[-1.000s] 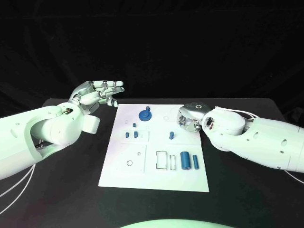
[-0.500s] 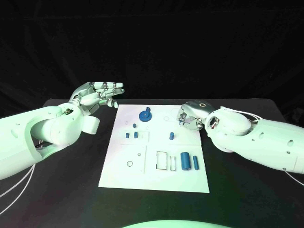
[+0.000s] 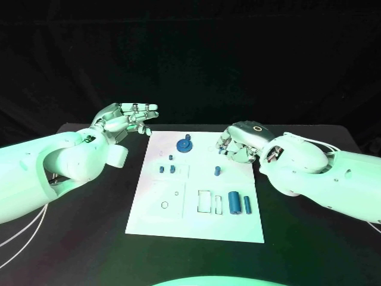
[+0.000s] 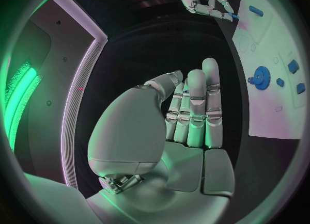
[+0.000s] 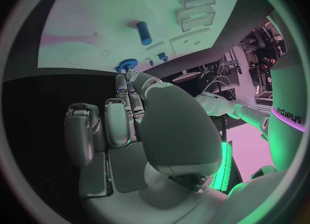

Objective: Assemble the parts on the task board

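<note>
Assembly looks barely begun — most blue parts lie loose on the task board, the white plate in the middle of the black tabletop. A round gear-like part sits near the board's far edge, two small pegs lie at its left middle, one short peg lies nearer the centre, and a thick cylinder with a thinner rod just beside it rests near the right edge, next to some rectangular slots that I judge unfilled. Whether any piece is already seated I cannot tell.

The left hand hovers off the board's far left corner, above the tabletop, palm sideways, fingers straight and side by side, holding nothing. The right hand hangs over the board's far right corner, fingers curled down toward the surface; the left wrist view shows its fingertips drawn together at something small and blue at the board's edge — but whether it is pinched or merely touched I cannot tell.
</note>
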Tool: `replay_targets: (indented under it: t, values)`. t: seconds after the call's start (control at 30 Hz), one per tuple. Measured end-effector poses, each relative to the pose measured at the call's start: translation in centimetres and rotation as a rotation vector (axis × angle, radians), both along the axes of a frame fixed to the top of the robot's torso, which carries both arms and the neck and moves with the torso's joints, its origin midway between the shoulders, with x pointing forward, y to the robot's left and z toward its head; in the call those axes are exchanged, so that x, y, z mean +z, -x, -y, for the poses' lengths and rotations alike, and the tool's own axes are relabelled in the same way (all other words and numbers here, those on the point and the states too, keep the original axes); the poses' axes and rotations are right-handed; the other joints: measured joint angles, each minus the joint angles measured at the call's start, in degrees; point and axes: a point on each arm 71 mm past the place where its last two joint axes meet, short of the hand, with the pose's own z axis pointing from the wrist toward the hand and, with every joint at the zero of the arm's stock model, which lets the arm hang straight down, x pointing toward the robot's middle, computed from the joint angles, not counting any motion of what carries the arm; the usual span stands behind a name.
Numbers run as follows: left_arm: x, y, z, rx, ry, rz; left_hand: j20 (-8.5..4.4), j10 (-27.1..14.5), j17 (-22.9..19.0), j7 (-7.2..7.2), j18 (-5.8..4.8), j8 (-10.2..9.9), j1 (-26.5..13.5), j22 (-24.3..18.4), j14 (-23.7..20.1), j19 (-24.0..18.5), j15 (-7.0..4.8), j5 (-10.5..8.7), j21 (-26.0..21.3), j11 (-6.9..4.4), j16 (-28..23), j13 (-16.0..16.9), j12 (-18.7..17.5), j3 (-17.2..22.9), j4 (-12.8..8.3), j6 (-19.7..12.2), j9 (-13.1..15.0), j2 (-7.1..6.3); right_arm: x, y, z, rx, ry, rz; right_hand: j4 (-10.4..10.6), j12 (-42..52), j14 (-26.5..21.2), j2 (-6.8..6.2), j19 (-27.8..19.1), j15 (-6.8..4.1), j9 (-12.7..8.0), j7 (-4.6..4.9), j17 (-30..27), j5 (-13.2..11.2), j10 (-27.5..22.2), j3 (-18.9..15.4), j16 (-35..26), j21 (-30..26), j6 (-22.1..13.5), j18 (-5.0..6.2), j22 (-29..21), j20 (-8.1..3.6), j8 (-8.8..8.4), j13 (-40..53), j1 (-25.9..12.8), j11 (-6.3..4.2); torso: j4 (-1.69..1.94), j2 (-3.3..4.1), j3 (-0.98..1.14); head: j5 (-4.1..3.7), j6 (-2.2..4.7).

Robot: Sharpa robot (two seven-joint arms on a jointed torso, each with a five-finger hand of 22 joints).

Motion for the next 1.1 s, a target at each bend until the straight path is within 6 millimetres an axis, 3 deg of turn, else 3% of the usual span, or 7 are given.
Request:
replay_targets:
  t: [0.2,0.5,0.77,1.1]
  values:
    - [-0.1,-0.1,0.5,-0.009,0.003,-0.001,0.0,0.0,0.0,0.0,0.0,0.0,0.0,-0.1,0.0,0.0,0.0,0.0,0.0,0.0,0.0,0.0,0.0,0.0,0.0,0.0,0.0,0.0,-0.4,1.7,-3.8,0.09,-0.041,-0.025,-0.2,0.0,0.0,-0.24,0.0,0.0,0.1,0.0,0.0,0.0,0.1,0.2,0.0,0.0,0.0,0.0,0.0,0.0,-0.02,0.0,-0.2,-0.09,0.18,-0.02,-0.04,1.37,-0.31]
    - [-0.2,-0.1,1.2,-0.022,0.007,-0.003,0.0,0.0,-0.1,0.0,0.0,0.0,0.0,-0.2,0.0,0.0,0.0,0.0,-0.2,0.0,0.0,0.0,0.3,0.0,0.0,0.0,0.0,0.0,-3.0,3.7,-7.7,0.174,-0.066,-0.086,-0.2,-0.3,0.0,-0.25,0.0,0.0,0.1,0.0,0.0,-0.1,0.3,0.2,0.0,0.0,0.0,0.0,0.0,0.0,-0.08,0.0,-0.2,-0.09,0.29,-0.01,-0.18,3.78,-1.08]
    - [-0.2,-0.1,1.6,-0.031,0.011,-0.004,0.0,0.0,-0.1,-0.01,0.0,0.0,0.0,-0.2,0.0,0.0,0.01,0.0,-0.2,0.0,0.0,0.0,0.3,0.0,0.0,0.0,0.0,0.0,-5.6,4.7,-9.7,0.202,-0.062,-0.128,-0.3,-0.4,0.0,-0.25,0.0,0.0,0.1,-0.01,0.0,-0.2,0.3,0.3,0.0,0.0,0.0,0.0,0.0,0.0,-0.22,0.0,-0.2,-0.06,0.25,0.05,-0.17,5.13,-1.74]
    - [-0.2,-0.1,1.9,-0.038,0.013,-0.004,0.0,-0.1,-0.1,-0.01,0.0,0.0,0.0,-0.3,0.0,0.0,0.01,0.0,-0.2,-0.11,0.0,0.0,0.3,0.0,0.0,0.0,0.0,0.04,-7.3,4.7,-10.5,0.203,-0.045,-0.141,-0.3,-0.4,0.0,-0.41,0.0,0.0,0.1,-0.04,-0.1,-0.3,0.5,0.3,0.0,0.0,-0.1,0.0,0.0,0.0,-0.01,-0.1,-0.4,-0.1,0.21,0.06,-0.15,6.42,-2.52]
